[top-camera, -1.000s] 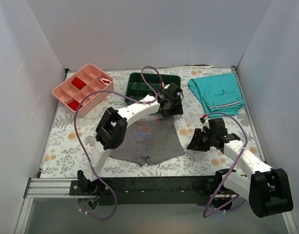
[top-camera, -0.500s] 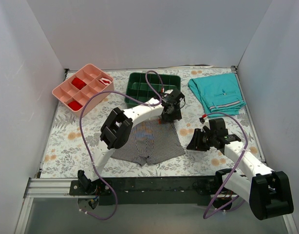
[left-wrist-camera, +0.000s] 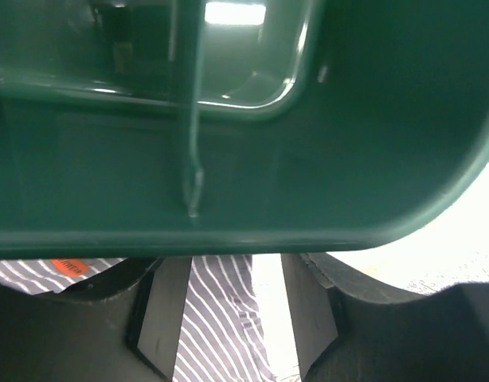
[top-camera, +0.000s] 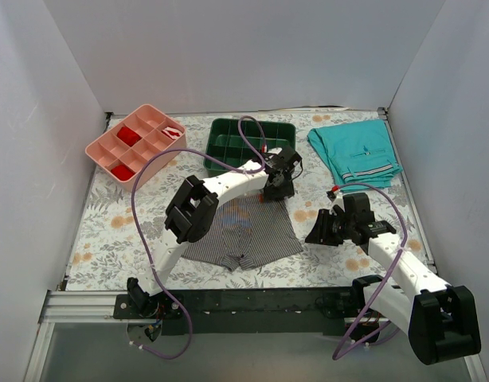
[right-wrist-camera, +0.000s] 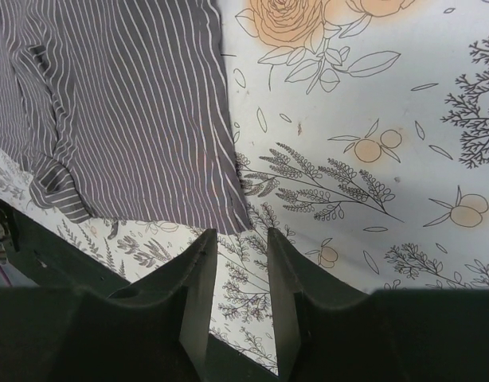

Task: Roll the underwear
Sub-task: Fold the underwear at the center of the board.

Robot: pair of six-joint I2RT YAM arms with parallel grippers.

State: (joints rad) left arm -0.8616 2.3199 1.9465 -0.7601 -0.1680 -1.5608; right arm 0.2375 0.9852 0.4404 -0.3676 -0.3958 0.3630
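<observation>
The underwear (top-camera: 243, 231), grey with fine pinstripes, lies flat on the flowered mat in front of the arms. My left gripper (top-camera: 275, 191) is at its far right corner, right by the green tray (top-camera: 228, 142). In the left wrist view the gripper (left-wrist-camera: 235, 318) is open, and the striped cloth (left-wrist-camera: 217, 318) lies between the fingers under the tray wall (left-wrist-camera: 308, 159). My right gripper (top-camera: 314, 234) is open and empty beside the underwear's right edge. In the right wrist view the gripper (right-wrist-camera: 243, 294) sits just short of the cloth's near corner (right-wrist-camera: 125, 103).
Teal shorts (top-camera: 357, 155) with white stripes lie folded at the back right. A pink compartment tray (top-camera: 133, 143) with red items stands at the back left. White walls enclose the mat on three sides.
My left gripper has shifted down onto the underwear's far right corner. The right arm has barely moved.
</observation>
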